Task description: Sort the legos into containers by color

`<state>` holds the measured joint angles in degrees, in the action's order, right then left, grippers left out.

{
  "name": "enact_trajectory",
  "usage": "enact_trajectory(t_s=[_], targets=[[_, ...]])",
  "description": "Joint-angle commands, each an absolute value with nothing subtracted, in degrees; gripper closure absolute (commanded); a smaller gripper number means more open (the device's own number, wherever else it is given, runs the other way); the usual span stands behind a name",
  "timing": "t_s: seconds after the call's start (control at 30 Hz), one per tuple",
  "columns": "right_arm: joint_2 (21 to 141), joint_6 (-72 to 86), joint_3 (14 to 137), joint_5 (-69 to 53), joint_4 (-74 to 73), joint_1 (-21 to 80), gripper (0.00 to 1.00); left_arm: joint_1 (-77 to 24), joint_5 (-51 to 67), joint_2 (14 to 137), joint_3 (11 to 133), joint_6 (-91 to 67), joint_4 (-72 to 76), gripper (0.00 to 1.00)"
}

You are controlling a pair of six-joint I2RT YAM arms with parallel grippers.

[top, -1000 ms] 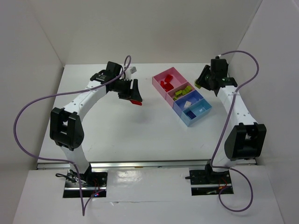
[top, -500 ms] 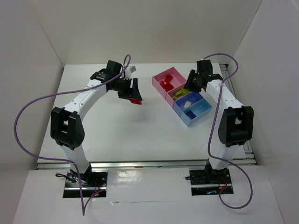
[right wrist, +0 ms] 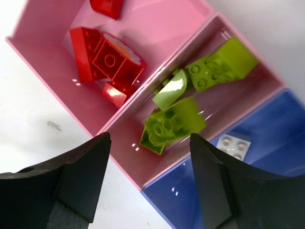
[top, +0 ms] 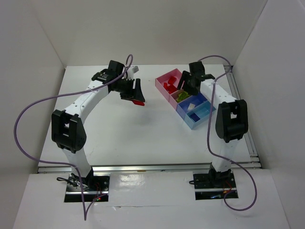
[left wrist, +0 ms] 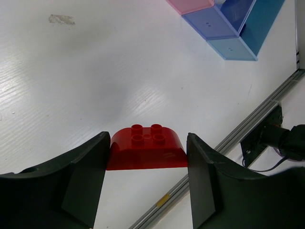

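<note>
Left gripper [left wrist: 146,143] is clamped on the red brick [left wrist: 145,151]. Brick's long axis runs jaw to jaw, 9-to-3 in the wrist view, studs toward 12. In the top view the containers [top: 195,123] sit well apart at its 2–3 o'clock, row running 11-to-5. The pink box [right wrist: 157,28] holding red pieces [right wrist: 107,59] is the 11 end. Right gripper [right wrist: 150,138] hangs over that end, jaws apart, empty, green bricks [right wrist: 171,125] below. Right is nearer and likely in the left's way.
</note>
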<state>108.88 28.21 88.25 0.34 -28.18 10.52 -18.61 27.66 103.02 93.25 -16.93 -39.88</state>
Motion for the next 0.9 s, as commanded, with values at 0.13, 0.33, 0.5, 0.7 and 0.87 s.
enact_trajectory(t_s=[0.13,0.33,0.5,0.7,0.87], targets=[[104.3,28.7,90.8,6.1,-28.0,11.4,0.22,-18.4,28.8,106.3,101.1,-21.6,-39.6,0.58],[93.0,28.7,82.8,10.4,-25.1,9.0,0.25,-22.5,27.2,119.1,118.1,-28.4,-38.9,0.57],[86.4,28.7,77.1,11.0,-25.7,6.2,0.25,-23.0,29.0,131.3,134.5,-34.7,-33.6,0.57],[78.9,28.7,71.4,11.0,-25.7,4.0,0.25,-23.0,30.9,139.5,133.9,-46.7,-11.5,0.54],[75.2,28.7,70.8,10.5,-29.0,3.4,0.25,-24.2,29.6,147.3,139.0,-51.3,-4.2,0.57]])
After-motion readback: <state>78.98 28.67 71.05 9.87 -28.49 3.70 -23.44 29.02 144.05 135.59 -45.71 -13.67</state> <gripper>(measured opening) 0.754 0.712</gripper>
